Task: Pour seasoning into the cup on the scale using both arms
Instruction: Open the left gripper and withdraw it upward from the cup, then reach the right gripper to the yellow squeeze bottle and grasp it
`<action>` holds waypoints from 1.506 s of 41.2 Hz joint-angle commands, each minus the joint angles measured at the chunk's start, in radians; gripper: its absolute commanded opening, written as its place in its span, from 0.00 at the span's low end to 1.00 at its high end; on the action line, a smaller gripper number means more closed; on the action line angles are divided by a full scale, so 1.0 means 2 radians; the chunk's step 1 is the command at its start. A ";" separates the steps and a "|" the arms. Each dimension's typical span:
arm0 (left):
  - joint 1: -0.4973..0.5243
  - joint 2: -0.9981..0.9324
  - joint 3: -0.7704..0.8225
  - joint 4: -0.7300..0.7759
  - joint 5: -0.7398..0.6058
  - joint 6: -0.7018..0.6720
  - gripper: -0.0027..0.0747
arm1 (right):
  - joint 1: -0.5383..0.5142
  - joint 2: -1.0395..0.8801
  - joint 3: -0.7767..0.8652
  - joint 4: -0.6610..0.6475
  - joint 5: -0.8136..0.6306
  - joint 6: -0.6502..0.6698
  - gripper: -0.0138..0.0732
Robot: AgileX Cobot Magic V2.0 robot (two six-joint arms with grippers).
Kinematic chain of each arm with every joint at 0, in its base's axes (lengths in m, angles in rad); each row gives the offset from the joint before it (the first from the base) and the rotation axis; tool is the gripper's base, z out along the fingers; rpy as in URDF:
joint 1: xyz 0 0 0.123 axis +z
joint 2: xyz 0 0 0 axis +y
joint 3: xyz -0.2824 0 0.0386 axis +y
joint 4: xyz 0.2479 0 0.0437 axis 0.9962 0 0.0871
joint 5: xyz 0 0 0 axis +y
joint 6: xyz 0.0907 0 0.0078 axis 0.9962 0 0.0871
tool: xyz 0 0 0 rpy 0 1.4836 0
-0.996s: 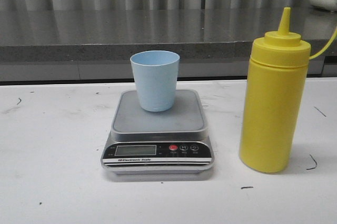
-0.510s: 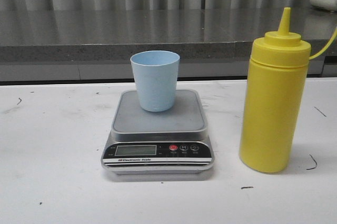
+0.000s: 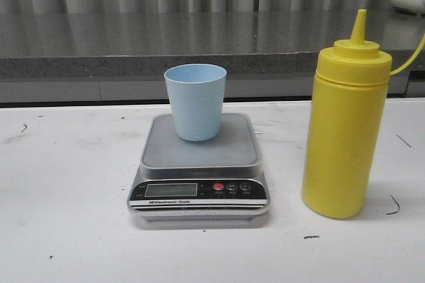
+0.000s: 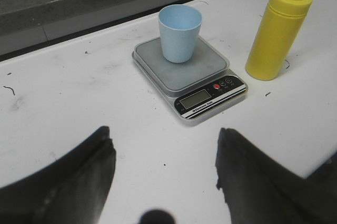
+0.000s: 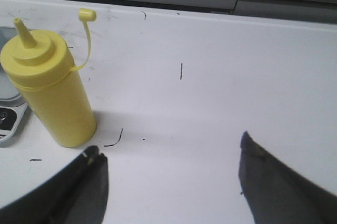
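The cup [image 3: 195, 101] is standing upright on the steel platform of the scale [image 3: 199, 167], toward its far edge, near the middle of the white table [image 3: 66, 196]. Seen from the front, the bottle [image 3: 344, 123] is standing upright on the table at about three o'clock from the scale, just beside it and not touching it, its nozzle uncapped and the cap strap arching off to the right. The left gripper [image 4: 163, 174] is hovering over the table on the near side of the scale, its jaws partly open and holding nothing. The right gripper [image 5: 171, 179] is hanging above bare table near the bottle, its jaws likewise parted and empty, touching nothing.
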State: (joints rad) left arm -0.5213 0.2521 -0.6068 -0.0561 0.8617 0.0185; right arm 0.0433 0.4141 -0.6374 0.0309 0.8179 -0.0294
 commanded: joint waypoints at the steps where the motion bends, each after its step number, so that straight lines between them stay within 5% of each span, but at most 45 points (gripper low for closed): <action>1: 0.000 0.005 -0.011 -0.006 -0.039 -0.005 0.58 | -0.002 0.007 -0.015 -0.004 -0.033 -0.004 0.78; 11: 0.000 0.005 -0.011 -0.006 -0.039 -0.005 0.58 | 0.000 0.011 -0.015 0.005 -0.038 -0.017 0.78; 25: 0.000 0.005 -0.011 -0.006 -0.039 -0.005 0.58 | 0.105 0.084 -0.015 0.003 -0.039 -0.038 0.92; 33: 0.000 0.005 -0.011 -0.006 -0.039 -0.005 0.58 | 0.125 0.159 -0.007 0.071 -0.086 -0.038 0.92; 51: 0.000 0.005 -0.011 -0.006 -0.039 -0.005 0.58 | 0.203 0.229 0.199 0.093 -0.546 -0.049 0.92; 62: 0.000 0.005 -0.011 -0.006 -0.039 -0.005 0.58 | 0.230 0.323 0.228 0.091 -0.677 -0.048 0.92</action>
State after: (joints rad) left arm -0.5213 0.2521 -0.6068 -0.0579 0.8593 0.0162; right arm 0.4961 1.0124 -0.1600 0.2123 -0.3733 -0.1180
